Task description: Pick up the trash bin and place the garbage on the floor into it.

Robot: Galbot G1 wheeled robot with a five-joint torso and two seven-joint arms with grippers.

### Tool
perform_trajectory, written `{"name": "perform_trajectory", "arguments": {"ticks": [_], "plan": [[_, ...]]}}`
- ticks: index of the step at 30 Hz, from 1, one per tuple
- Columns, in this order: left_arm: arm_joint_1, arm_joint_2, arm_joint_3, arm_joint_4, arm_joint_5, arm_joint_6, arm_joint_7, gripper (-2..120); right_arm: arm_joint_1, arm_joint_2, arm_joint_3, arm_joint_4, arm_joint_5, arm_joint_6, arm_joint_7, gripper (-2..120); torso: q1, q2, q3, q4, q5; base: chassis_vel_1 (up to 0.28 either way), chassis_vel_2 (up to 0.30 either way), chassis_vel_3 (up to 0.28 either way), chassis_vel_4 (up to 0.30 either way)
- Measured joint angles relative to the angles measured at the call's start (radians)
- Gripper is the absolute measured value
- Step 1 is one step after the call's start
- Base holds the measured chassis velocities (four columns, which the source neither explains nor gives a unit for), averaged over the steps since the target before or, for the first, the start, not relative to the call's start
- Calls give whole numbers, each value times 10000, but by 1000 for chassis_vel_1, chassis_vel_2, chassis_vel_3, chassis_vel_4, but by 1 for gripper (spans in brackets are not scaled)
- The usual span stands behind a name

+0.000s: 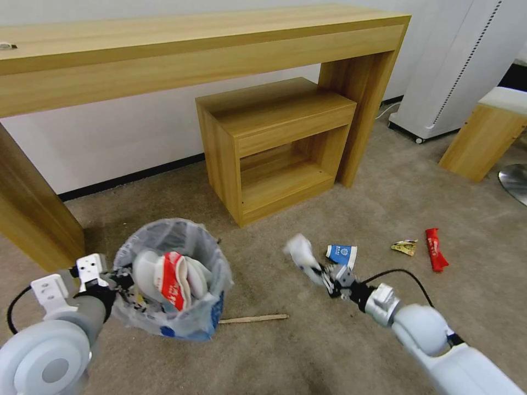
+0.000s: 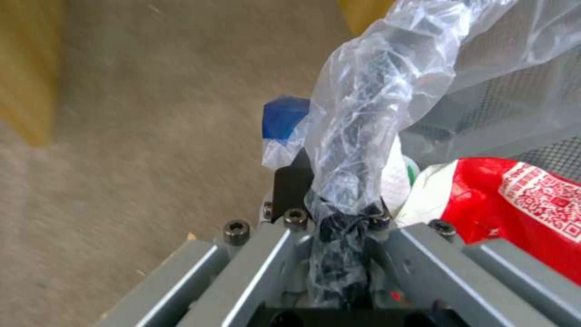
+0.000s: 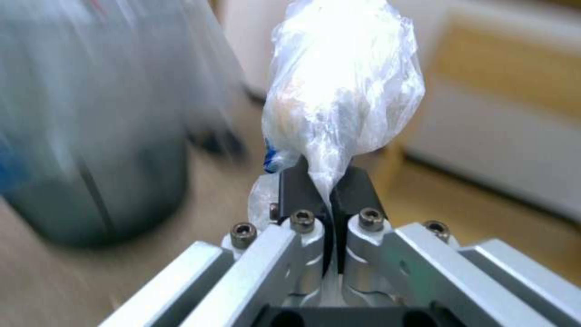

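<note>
The left gripper has its jaws clenched on the bag-wrapped rim of the bin, which sits low over the floor. The right gripper jaws pinch a light, crushable plastic-wrapped wad out to the right of the bin; judged slippery, so hold its neck. Open carpet lies between; a stick rests near the bin.

One trash bin is seen, with two white slippers and one red-white paper cup counted inside. On the floor are counted one blue-white paper cup, one stick, one yellow wrapper and one red wrapper.
</note>
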Motion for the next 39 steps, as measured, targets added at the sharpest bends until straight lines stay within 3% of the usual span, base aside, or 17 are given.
{"name": "perform_trajectory", "arguments": {"ticks": [3,8,9,17,27,37,39], "plan": [[34,175,180,-98,-740,77,82,1,418,-91,-127,546,1493,833,-1618,0,0,0,0,-1,0,0,0,0,0],[100,304,444,-132,-879,80,236,1,909,-4,-524,659,2324,963,-2414,0,0,0,0,1,0,0,0,0,0],[81,390,871,-171,-928,83,632,1,1493,186,-1188,542,2901,964,-2876,0,0,0,1,-1,1,0,0,0,0],[-19,405,1495,26,-569,92,880,1,2455,389,-2249,417,3651,933,-3453,0,1,0,1,1,-1,0,0,0,0],[-76,432,1695,103,-540,106,932,1,3048,801,-3143,169,3562,894,-3626,0,0,0,0,0,-1,0,0,0,0],[-25,432,1547,-29,-571,106,970,1,3082,816,-3252,-86,3162,895,-3799,0,0,0,1,0,0,0,0,0,0],[-25,431,1535,-68,-578,106,970,1,3065,804,-3224,-89,3145,883,-3802,4,1,0,0,0,0,0,0,0,0]]}}
